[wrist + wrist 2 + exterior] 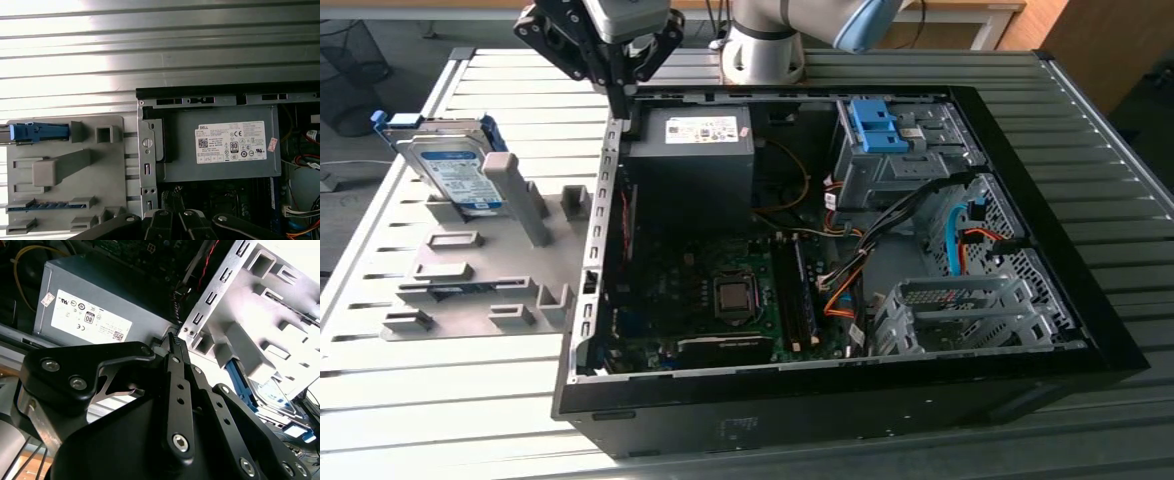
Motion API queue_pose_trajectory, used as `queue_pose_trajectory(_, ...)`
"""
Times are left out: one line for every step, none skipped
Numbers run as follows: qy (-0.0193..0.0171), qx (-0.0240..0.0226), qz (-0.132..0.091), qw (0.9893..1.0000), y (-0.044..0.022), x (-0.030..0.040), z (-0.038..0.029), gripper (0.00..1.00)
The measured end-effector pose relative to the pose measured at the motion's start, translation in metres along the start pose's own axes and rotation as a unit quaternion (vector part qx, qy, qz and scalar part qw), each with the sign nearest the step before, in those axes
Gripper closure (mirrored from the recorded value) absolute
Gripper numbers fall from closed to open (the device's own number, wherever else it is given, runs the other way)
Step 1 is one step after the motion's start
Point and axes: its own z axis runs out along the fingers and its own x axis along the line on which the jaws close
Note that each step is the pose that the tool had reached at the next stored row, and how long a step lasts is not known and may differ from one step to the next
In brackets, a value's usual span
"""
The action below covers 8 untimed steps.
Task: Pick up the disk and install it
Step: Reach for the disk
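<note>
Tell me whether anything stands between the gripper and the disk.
An upright post does. In the exterior view the gripper hangs over the computer case's wall; the disk stands on the gray fixture toward the exterior view's left. The post rises beside the disk on the case's side, below the gripper's height.

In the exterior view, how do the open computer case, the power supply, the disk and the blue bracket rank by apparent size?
1. computer case
2. power supply
3. disk
4. blue bracket
The disk leans on edge, so its place against the power supply is less sure.
</note>
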Motion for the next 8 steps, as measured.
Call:
queue_pose_trajectory(0.0001, 0.0000, 0.000, 1.0000, 0.0000, 0.0004, 0.0000, 0.89)
queue_pose_trajectory(0.0002, 0.0000, 0.000, 1.0000, -0.0001, 0.0007, 0.0001, 0.89)
queue_pose_trajectory(0.0003, 0.0000, 0.000, 1.0000, -0.0001, 0.0011, 0.0001, 0.89)
queue_pose_trajectory(0.0004, 0.0001, 0.000, 1.0000, -0.0001, 0.0015, 0.0002, 0.89)
queue_pose_trajectory(0.0005, 0.0001, 0.000, 1.0000, -0.0002, 0.0018, 0.0002, 0.89)
queue_pose_trajectory(0.0006, 0.0001, 0.000, 1.0000, -0.0002, 0.0021, 0.0003, 0.89)
queue_pose_trajectory(0.0008, 0.0001, 0.000, 1.0000, -0.0002, 0.0025, 0.0004, 0.89)
queue_pose_trajectory(0.0009, 0.0001, 0.000, 1.0000, -0.0002, 0.0028, 0.0004, 0.89)
